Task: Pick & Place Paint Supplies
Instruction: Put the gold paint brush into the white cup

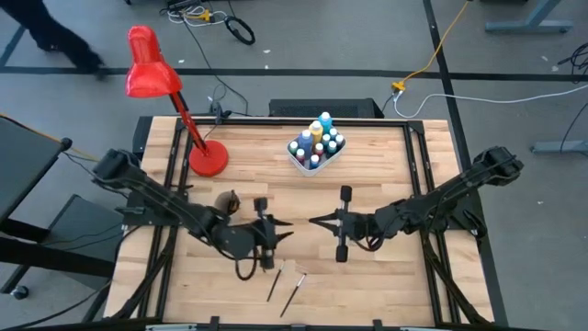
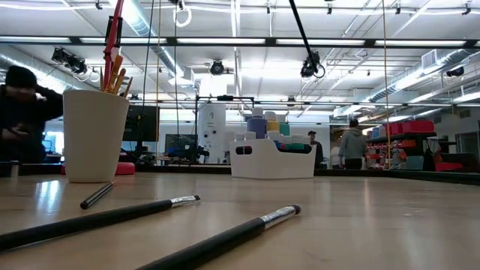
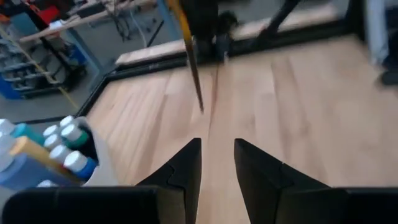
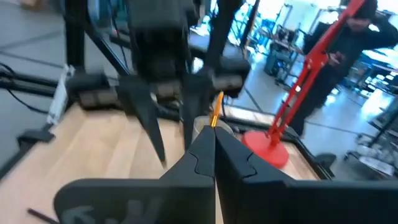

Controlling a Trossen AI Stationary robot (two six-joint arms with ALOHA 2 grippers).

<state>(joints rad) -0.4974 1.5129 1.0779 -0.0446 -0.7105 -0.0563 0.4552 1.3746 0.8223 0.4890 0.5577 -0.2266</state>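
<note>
Workshop floor with cables surrounds the wooden tabletop, where a red lamp stands at the far left; from above we see a white tray already crowded with paint bottles, so we judge that part of the sorting largely done; a beige cup in the level view holds several upright handles, brushes as far as we can tell. Three paintbrushes lie loose on the near tabletop in the level view, so we judge those are left to collect.

Our left hand hovers at mid-table just beside the cup; its wrist view shows the two fingers partly apart with bare wood between them, and a thin orange-handled brush hangs just ahead of the tips; we cannot tell whether that hand touches it. Our right hand faces it from the other side, close by, its fingers pressed together along one seam; we see the orange-handled brush held between them.
</note>
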